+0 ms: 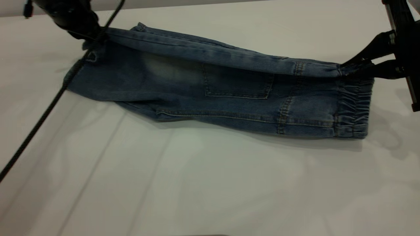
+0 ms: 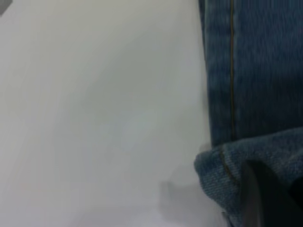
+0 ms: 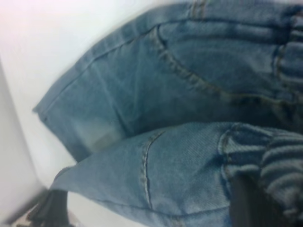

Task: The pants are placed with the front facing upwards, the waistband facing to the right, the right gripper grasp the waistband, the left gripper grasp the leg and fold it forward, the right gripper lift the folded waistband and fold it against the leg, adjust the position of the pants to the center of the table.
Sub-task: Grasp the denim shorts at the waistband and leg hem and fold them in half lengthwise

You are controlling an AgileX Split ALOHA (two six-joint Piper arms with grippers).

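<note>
I have the pants (image 1: 229, 95) lying lengthwise across the far half of the bench (image 1: 210, 183), waistband (image 1: 352, 105) toward the right arm and leg hems toward the left arm. The far long edge of the denim is lifted off the bench and pulled into a taut ridge between my two pincers — the rest hangs down from that ridge and rests flat, with the patch pocket showing on the near face.

My right pincer (image 1: 356, 67) sits at the far corner of the waistband, its black fingers closed on the gathered elastic; from the right wrist camera I see the ruched band (image 3: 279, 156) bunched right against a dark finger (image 3: 251, 203). My left pincer (image 1: 90, 36) is at the far corner of the leg end, clamped on the hem — the left wrist camera shows folded denim (image 2: 236, 161) wrapped against one dark finger (image 2: 260, 198), with bare bench beside it. A black cable (image 1: 42, 118) runs from the left arm down across the bench toward the near left edge.
</note>
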